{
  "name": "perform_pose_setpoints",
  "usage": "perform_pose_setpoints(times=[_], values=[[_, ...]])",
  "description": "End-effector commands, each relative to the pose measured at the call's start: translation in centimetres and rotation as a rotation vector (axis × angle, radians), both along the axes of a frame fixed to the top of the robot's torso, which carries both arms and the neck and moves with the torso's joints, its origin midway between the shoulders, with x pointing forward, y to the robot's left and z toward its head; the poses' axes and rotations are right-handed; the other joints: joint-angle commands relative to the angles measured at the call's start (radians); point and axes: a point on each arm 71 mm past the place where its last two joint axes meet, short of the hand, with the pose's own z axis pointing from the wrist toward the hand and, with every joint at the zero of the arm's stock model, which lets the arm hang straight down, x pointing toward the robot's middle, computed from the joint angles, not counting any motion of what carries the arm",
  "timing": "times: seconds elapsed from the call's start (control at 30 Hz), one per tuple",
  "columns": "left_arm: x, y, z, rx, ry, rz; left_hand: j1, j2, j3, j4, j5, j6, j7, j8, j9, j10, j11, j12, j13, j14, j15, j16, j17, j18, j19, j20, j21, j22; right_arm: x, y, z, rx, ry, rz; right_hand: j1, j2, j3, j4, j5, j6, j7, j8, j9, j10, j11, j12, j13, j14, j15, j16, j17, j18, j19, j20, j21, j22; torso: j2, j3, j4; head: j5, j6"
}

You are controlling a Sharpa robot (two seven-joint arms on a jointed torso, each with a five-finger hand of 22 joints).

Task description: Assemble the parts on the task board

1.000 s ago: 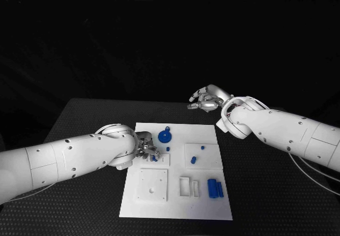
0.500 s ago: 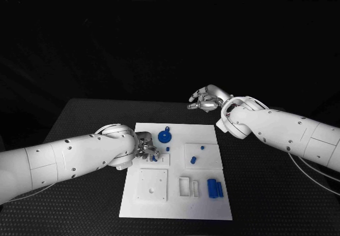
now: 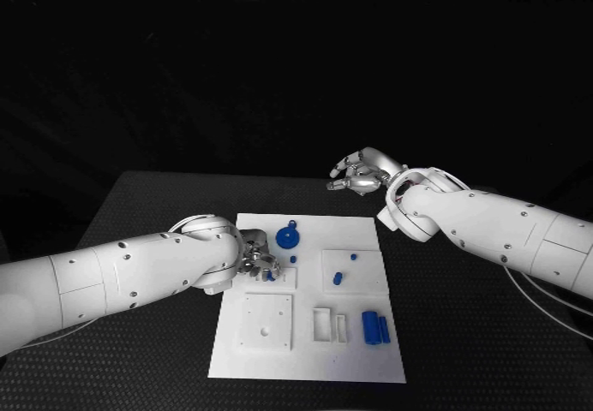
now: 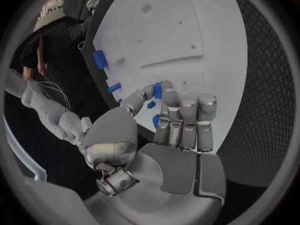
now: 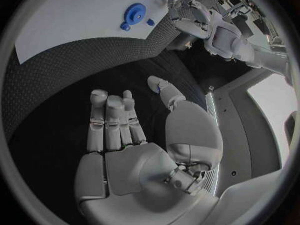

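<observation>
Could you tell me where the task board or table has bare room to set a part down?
The task board is bare along its near edge, below the square plate and two blue cylinders. The black table right of the board looks free. It is crowded around the left hand and blue wheel.

No text, label, brand, number or sign could be read anywhere in these views. The task board (image 3: 309, 342) was plain white with no printed marks that could be made out, and the blue parts (image 3: 374, 327) on it carried no lettering.
</observation>
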Motion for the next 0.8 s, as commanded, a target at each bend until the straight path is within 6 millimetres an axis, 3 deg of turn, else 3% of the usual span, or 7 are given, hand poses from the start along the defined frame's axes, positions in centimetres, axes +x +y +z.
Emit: perform_pose_setpoints(times=[0.03,0.6,0.63,0.8], values=[[-0.63,-0.72,-0.74,0.013,0.027,-0.040,0.001,0.016,0.019,-0.002,-0.006,0.077,-0.072,-0.006,-0.003,0.117,-0.117,0.001,0.002,0.109,-0.146,0.005,0.002,0.061,0.007,-0.144,0.004,-0.002,-0.03,0.09,-0.03,-0.009,0.004,0.013,-0.001,0.005,-0.006,0.002,0.006,-0.001,0.007,0.005,-0.002,-0.004,-0.001,0.006,-0.002,-0.003,-0.001,0.007,-0.001,0.029,-0.001,0.004,-0.005,0.014,0.000,0.0007,-0.0001,-0.001,-0.001],[-0.68,-1.06,-0.74,0.019,0.023,-0.053,-0.016,0.036,0.020,-0.001,-0.016,0.080,-0.072,-0.005,-0.005,0.119,-0.117,-0.002,0.011,0.110,-0.145,0.006,0.007,0.061,0.003,-0.143,0.011,-0.008,-0.05,0.09,-0.03,-0.009,0.005,0.014,-0.001,0.006,-0.006,0.002,0.007,0.000,0.007,0.005,-0.002,-0.004,-0.001,0.007,-0.002,-0.003,-0.001,0.007,-0.002,0.029,-0.001,0.004,-0.005,0.014,0.000,0.0001,0.0006,-0.004,0.002],[-0.68,-1.06,-0.75,0.019,0.023,-0.053,-0.022,0.038,0.019,0.004,-0.064,0.080,-0.073,-0.004,-0.006,0.119,-0.117,-0.003,0.014,0.111,-0.145,0.005,0.008,0.062,0.003,-0.143,0.013,-0.012,-0.05,0.09,-0.03,-0.009,0.005,0.014,-0.001,0.006,-0.006,0.002,0.007,0.000,0.007,0.005,-0.002,-0.004,-0.001,0.007,-0.002,-0.003,-0.001,0.007,-0.002,0.029,-0.001,0.004,-0.005,0.014,0.000,0.0002,0.0005,-0.004,0.002],[-0.64,-0.97,-0.76,0.021,0.023,-0.049,-0.026,0.020,0.025,0.022,-0.123,0.080,-0.073,-0.004,-0.010,0.121,-0.117,-0.008,0.021,0.111,-0.146,0.001,0.011,0.065,0.001,-0.144,0.019,-0.023,-0.06,0.07,-0.03,-0.009,0.005,0.014,-0.001,0.005,-0.006,0.002,0.007,0.000,0.007,0.005,-0.002,-0.005,-0.001,0.007,-0.003,-0.003,-0.001,0.007,-0.002,0.029,-0.001,0.004,-0.005,0.014,-0.001,0.0004,0.0007,-0.005,0.002]])
